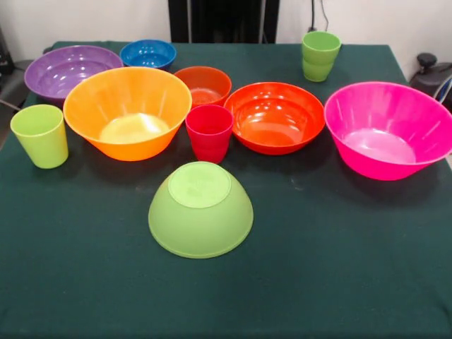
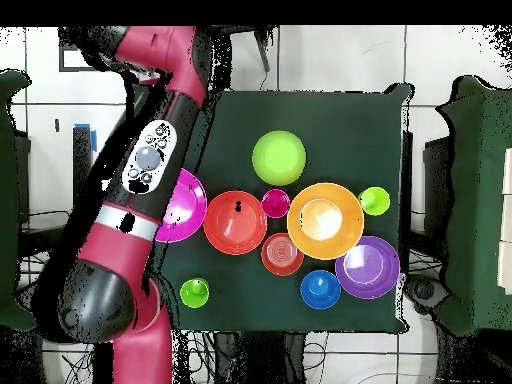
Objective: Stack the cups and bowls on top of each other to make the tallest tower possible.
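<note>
The lime green bowl (image 1: 201, 210) (image 2: 279, 157) lies rim-down, alone, at the table's middle, with nothing on it. Behind it stand the red-pink cup (image 1: 209, 133) (image 2: 276, 203), the large yellow-orange bowl (image 1: 128, 113) (image 2: 325, 220), the medium orange bowl (image 1: 275, 116) (image 2: 235, 222) and the large pink bowl (image 1: 388, 131) (image 2: 185, 205), all upright and apart. Further back are the purple bowl (image 1: 70, 70), blue bowl (image 1: 147, 54) and small dark orange bowl (image 1: 203, 85). One light green cup (image 1: 40, 135) stands at the left, another (image 1: 320, 55) at the back right. No gripper shows.
The red and black arm (image 2: 150, 165) reaches over the table's left edge in the overhead view and covers part of the pink bowl. The dark green tabletop (image 1: 339, 268) has bare cloth in front of the lime bowl.
</note>
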`<state>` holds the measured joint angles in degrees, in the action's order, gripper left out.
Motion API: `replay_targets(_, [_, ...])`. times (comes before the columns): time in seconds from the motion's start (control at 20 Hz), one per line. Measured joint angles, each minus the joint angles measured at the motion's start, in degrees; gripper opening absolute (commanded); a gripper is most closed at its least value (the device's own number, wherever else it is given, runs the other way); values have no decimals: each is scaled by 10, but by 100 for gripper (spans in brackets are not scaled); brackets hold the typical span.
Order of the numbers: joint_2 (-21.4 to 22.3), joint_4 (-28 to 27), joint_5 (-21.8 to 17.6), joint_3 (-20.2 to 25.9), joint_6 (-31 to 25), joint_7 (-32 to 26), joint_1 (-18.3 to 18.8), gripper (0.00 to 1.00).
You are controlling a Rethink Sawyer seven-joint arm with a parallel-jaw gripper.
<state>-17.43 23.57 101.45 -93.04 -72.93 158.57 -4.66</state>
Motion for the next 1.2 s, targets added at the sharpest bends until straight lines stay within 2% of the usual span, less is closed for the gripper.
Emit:
replay_targets(0.1, [1, 20, -21, 18, 0, 0, -28, 100])
replay_targets(0.3, [2, 40, -40, 34, 0, 0, -53, 100])
replay_targets(0.4, [7, 71, -63, 57, 0, 0, -83, 100])
replay_targets(0.6, [17, 114, -90, 81, 0, 0, -117, 100])
replay_targets(0.75, [34, 175, -120, 108, 0, 0, -152, 100])
replay_targets(0.85, [42, 199, -131, 119, 1, 0, -163, 100])
replay_targets(0.9, [52, 229, -143, 131, 5, 0, -175, 100])
replay_targets(1.2, [82, 301, -173, 161, 27, 0, -194, 100])
